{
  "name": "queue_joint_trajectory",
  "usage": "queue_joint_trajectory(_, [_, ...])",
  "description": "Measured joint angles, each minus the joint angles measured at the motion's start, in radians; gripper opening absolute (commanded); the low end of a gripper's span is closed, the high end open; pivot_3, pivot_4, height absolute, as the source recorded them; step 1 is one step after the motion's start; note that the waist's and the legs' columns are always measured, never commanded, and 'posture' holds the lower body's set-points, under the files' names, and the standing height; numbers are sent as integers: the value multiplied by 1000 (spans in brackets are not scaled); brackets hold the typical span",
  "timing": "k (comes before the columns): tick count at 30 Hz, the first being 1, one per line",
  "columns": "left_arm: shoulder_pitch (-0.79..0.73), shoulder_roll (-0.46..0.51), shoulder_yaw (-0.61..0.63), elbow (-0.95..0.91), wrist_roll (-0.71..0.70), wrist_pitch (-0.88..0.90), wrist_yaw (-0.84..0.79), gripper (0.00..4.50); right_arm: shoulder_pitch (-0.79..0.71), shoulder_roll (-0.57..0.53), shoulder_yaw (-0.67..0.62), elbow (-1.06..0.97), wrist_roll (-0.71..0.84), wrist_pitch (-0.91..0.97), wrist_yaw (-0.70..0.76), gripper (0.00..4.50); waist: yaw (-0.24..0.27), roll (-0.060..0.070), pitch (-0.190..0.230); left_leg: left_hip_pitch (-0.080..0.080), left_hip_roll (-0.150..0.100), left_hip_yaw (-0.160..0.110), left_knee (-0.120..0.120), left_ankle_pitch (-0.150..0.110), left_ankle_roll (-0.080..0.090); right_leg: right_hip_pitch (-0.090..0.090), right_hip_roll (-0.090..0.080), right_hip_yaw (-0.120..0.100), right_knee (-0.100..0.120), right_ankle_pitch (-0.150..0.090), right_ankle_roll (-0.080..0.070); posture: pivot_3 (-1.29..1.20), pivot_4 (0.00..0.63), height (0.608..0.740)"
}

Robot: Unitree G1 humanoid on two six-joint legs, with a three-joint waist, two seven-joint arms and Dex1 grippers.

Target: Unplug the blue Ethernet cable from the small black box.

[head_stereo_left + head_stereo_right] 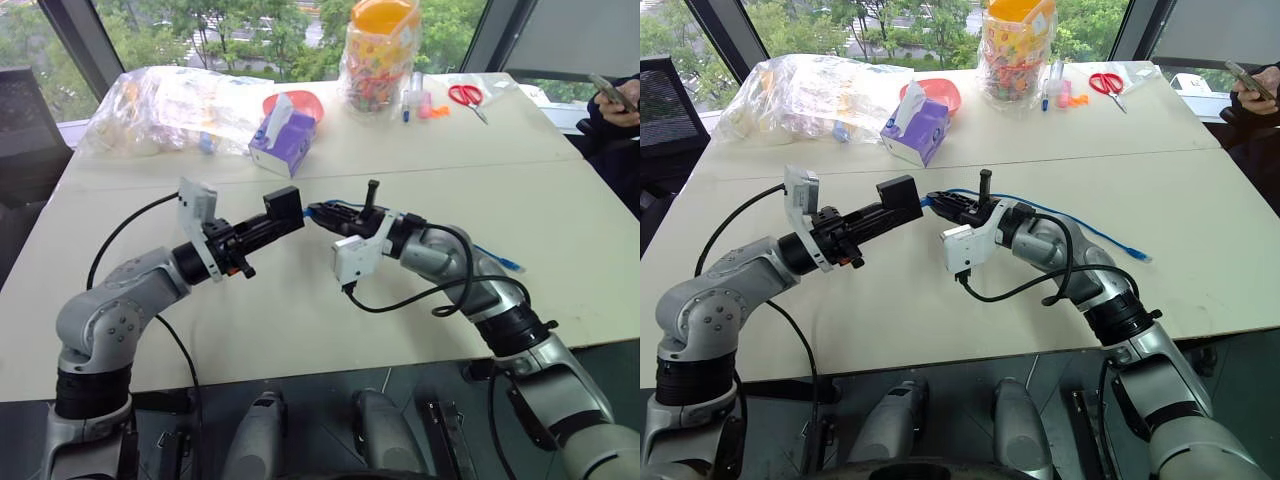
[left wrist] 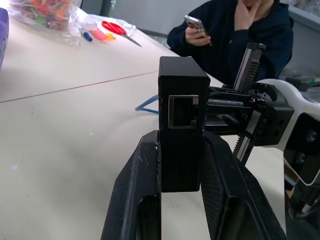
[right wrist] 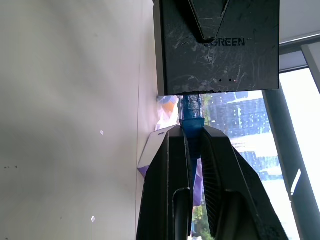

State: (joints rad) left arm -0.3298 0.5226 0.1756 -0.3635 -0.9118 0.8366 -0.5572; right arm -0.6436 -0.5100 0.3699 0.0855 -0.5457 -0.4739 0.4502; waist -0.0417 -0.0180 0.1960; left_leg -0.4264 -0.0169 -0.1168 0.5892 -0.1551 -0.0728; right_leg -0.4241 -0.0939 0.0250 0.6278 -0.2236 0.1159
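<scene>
plug end of the blue ethernet cable still seated in the small black box; seated person cropped at the head.

A pale table stands before large windows showing green trees.

Left gripper clamping small black box, right gripper just beside, white table

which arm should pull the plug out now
Right. Its tool is shut on the blue Ethernet cable beside the small black box, which the left tool only steadies.
</scene>
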Motion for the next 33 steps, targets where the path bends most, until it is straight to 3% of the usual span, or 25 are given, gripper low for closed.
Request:
queue_joint_trajectory(4, [8,31,1,24,8,4,-24,475,-4,3,4,-2,105,16,97,2777,-1,0,0,0,0,0,0,0,0,0,0,0,0,0,0,0,150,728])
queue_joint_trajectory(7, [11,57,4,37,8,0,-69,475,-4,9,6,-34,284,180,290,4342,-1,0,0,0,0,0,0,0,0,0,0,0,0,0,0,0,150,728])
queue_joint_trajectory(13, [36,170,50,49,-19,-2,-248,475,-109,-24,-46,-116,672,598,645,4342,-2,1,1,0,0,0,-1,0,0,0,0,0,-1,0,0,0,150,728])
queue_joint_trajectory(18, [51,222,89,100,-84,28,-359,475,-214,-13,-119,-88,899,931,762,4342,-2,1,1,-1,1,0,-4,-1,0,-1,-1,-1,-5,0,0,0,150,728])
queue_joint_trajectory(21, [48,230,100,113,-95,32,-375,475,-251,10,-133,-51,966,1069,773,4342,-1,1,1,-1,0,0,-8,0,0,-1,-1,-1,-9,0,-1,0,150,728])
queue_joint_trajectory(25, [44,238,114,113,-105,34,-380,475,-264,25,-142,-24,1039,1217,787,2998,0,1,1,-3,0,0,-12,0,0,-3,-1,-1,-12,0,0,0,150,728])
queue_joint_trajectory(33, [40,240,121,111,-140,54,-376,475,-307,72,-143,24,1082,1355,782,2998,-4,1,1,-2,0,1,-12,0,0,-3,-1,-2,-11,0,0,0,150,728])
